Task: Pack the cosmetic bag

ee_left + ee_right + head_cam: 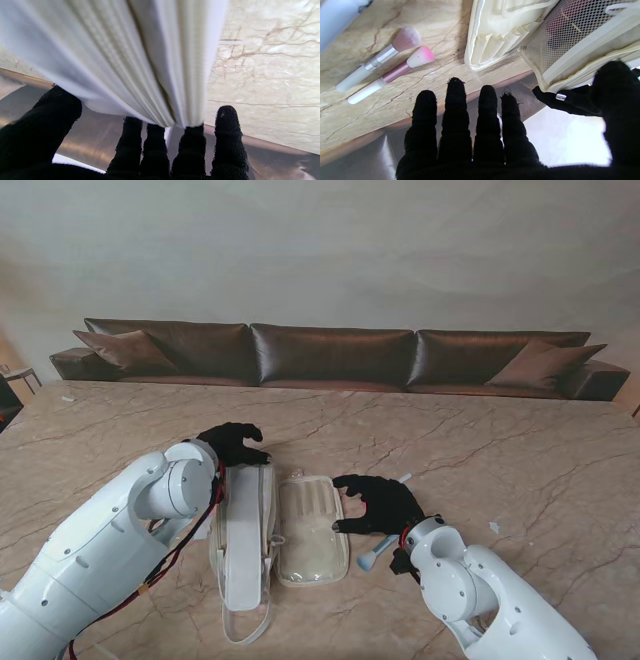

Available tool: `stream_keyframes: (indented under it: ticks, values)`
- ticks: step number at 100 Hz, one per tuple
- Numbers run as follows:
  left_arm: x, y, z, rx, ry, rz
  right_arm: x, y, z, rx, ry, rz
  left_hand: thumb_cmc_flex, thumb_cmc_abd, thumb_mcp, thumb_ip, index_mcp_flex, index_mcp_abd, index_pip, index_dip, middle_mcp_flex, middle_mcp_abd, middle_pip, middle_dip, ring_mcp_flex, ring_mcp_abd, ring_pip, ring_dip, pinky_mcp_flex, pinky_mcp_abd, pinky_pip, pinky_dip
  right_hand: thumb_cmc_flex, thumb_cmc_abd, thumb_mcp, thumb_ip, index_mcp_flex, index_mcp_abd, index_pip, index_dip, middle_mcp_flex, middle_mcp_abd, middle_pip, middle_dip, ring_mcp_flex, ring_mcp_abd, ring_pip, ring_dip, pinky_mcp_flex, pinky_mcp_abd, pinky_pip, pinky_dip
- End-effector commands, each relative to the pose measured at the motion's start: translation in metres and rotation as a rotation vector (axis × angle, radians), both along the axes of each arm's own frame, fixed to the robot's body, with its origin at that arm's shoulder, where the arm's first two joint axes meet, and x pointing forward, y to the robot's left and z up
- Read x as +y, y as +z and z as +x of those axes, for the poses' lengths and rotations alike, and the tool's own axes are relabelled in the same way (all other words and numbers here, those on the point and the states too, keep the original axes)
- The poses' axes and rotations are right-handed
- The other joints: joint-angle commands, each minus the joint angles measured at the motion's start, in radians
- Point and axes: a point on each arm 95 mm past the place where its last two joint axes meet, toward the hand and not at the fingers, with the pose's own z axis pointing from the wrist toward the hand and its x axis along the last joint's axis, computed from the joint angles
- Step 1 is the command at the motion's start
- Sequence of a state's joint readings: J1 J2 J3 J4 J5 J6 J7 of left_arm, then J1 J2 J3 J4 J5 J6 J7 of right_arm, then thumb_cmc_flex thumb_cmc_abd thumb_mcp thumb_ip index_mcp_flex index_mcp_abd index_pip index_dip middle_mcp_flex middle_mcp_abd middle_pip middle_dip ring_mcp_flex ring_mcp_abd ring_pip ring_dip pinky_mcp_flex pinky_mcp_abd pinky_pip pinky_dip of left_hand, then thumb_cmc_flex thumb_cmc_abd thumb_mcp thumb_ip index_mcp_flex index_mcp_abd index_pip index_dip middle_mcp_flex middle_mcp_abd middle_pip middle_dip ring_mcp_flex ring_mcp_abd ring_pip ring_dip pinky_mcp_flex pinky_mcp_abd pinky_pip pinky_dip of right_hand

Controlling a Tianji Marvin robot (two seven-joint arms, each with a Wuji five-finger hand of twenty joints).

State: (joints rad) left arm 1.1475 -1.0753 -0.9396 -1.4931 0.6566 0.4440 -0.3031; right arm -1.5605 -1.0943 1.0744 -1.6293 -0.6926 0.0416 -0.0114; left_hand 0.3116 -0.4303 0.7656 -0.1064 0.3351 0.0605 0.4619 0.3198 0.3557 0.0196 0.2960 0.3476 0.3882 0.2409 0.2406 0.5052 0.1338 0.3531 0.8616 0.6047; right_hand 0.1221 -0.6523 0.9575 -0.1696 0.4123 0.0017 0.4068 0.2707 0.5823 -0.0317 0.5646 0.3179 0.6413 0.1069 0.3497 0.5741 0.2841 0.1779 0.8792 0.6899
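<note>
While the left hand [232,444] is open at the far end of the cream cosmetics bag [243,540], its mesh flap [312,530] lies open alongside; the right hand [377,503] hovers splayed, empty, beside three makeup brushes [385,64].

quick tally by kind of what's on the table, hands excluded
Cosmetics bag, lying open: 1
Makeup brushes: 3, one with a pale pink head, one with a bright pink tip, one with a blue head; of the pink two only one handle end shows in the stand view
Small white scraps on the marble, too small to identify: 2, and
Total: 6
</note>
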Motion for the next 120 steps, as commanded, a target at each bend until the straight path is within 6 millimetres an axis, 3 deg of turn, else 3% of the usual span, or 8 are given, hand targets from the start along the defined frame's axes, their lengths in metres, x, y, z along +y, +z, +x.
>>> stream_keyframes:
  ticks: [1, 14, 33, 52, 74, 111, 115, 120]
  values:
    - [0.001, 0.002, -0.004, -0.001, -0.005, 0.0, 0.003, -0.001, -0.003, 0.006, 0.003, 0.009, -0.044, 0.013, -0.045, 0.031, -0.043, 0.03, -0.073, -0.042, -0.059, 0.008, -0.036, -0.036, -0.073, 0.007, -0.053, -0.069, -0.07, 0.036, -0.095, -0.063, 0.025, 0.01, -0.011, 0.031, 0.001, -0.03, -0.003, 0.018, 0.019, -0.007, -0.003, -0.004, 0.006, -0.033, 0.005, 0.01, -0.01, 0.005, 0.003, 0.002]
    - [0.005, 0.009, -0.011, -0.001, 0.04, 0.007, 0.004, -0.002, -0.003, 0.006, 0.002, 0.012, -0.054, 0.009, -0.09, 0.027, -0.048, 0.105, -0.138, -0.088, -0.105, 0.062, -0.066, -0.09, -0.153, 0.022, -0.082, -0.137, -0.139, 0.054, -0.203, -0.125, 0.026, 0.007, -0.007, 0.03, 0.001, -0.028, -0.001, 0.02, 0.019, -0.007, -0.003, -0.004, 0.004, -0.033, 0.004, 0.01, -0.013, 0.006, 0.001, 0.002]
    - [0.015, 0.017, -0.033, 0.071, 0.134, 0.001, 0.002, -0.003, -0.003, 0.002, -0.006, 0.014, -0.051, -0.015, -0.236, 0.024, -0.093, 0.251, -0.223, -0.114, -0.166, 0.195, -0.08, -0.141, -0.2, 0.075, -0.078, -0.173, -0.174, 0.065, -0.261, -0.148, 0.026, 0.007, -0.004, 0.03, 0.002, -0.036, -0.001, 0.02, 0.023, -0.008, -0.002, -0.003, 0.006, -0.033, 0.005, 0.012, -0.015, 0.01, -0.002, 0.003]
    - [0.024, 0.018, -0.059, 0.084, 0.238, -0.019, 0.001, -0.005, -0.003, 0.005, -0.012, 0.02, -0.035, -0.026, -0.305, 0.021, -0.084, 0.315, -0.29, -0.113, -0.183, 0.264, -0.107, -0.159, -0.216, 0.123, -0.066, -0.18, -0.196, 0.093, -0.282, -0.157, 0.029, 0.008, -0.001, 0.03, 0.005, -0.038, 0.001, 0.022, 0.024, -0.009, -0.002, -0.003, 0.006, -0.034, 0.006, 0.014, -0.019, 0.012, -0.005, 0.004]
    - [0.026, 0.01, -0.084, 0.12, 0.275, -0.042, 0.001, -0.007, -0.005, 0.004, -0.02, 0.029, -0.006, 0.002, -0.37, 0.023, -0.082, 0.345, -0.356, -0.108, -0.185, 0.289, -0.134, -0.176, -0.222, 0.133, -0.054, -0.18, -0.189, 0.115, -0.279, -0.164, 0.034, 0.008, 0.0, 0.031, 0.01, -0.047, 0.006, 0.024, 0.033, -0.009, -0.001, -0.002, 0.009, -0.032, 0.007, 0.015, -0.02, 0.014, -0.008, 0.005]
    - [0.016, -0.008, -0.101, 0.178, 0.331, -0.126, -0.001, -0.01, -0.011, 0.004, -0.033, 0.038, -0.004, 0.021, -0.394, 0.024, -0.069, 0.349, -0.38, -0.105, -0.184, 0.295, -0.136, -0.179, -0.209, 0.138, -0.05, -0.171, -0.197, 0.149, -0.269, -0.158, 0.046, 0.035, -0.01, 0.04, 0.023, -0.058, 0.016, 0.027, 0.048, -0.01, -0.002, -0.001, 0.016, -0.033, 0.01, 0.018, -0.025, 0.019, -0.013, 0.008]
    - [0.015, -0.007, -0.102, 0.182, 0.327, -0.132, -0.001, -0.01, -0.012, 0.004, -0.034, 0.038, 0.024, 0.053, -0.478, 0.033, -0.055, 0.344, -0.388, -0.096, -0.181, 0.292, -0.125, -0.171, -0.205, 0.135, -0.052, -0.166, -0.203, 0.15, -0.264, -0.157, 0.047, 0.036, -0.01, 0.041, 0.026, -0.059, 0.018, 0.028, 0.051, -0.009, -0.002, 0.0, 0.018, -0.032, 0.01, 0.018, -0.024, 0.019, -0.013, 0.008]
    - [0.014, -0.006, -0.104, 0.183, 0.324, -0.144, -0.002, -0.01, -0.012, 0.005, -0.035, 0.039, 0.029, 0.064, -0.502, 0.036, -0.041, 0.341, -0.383, -0.092, -0.179, 0.292, -0.105, -0.16, -0.194, 0.136, -0.048, -0.164, -0.2, 0.154, -0.254, -0.153, 0.05, 0.037, -0.008, 0.042, 0.028, -0.06, 0.019, 0.028, 0.05, -0.01, -0.004, -0.001, 0.017, -0.031, 0.01, 0.018, -0.025, 0.02, -0.014, 0.008]
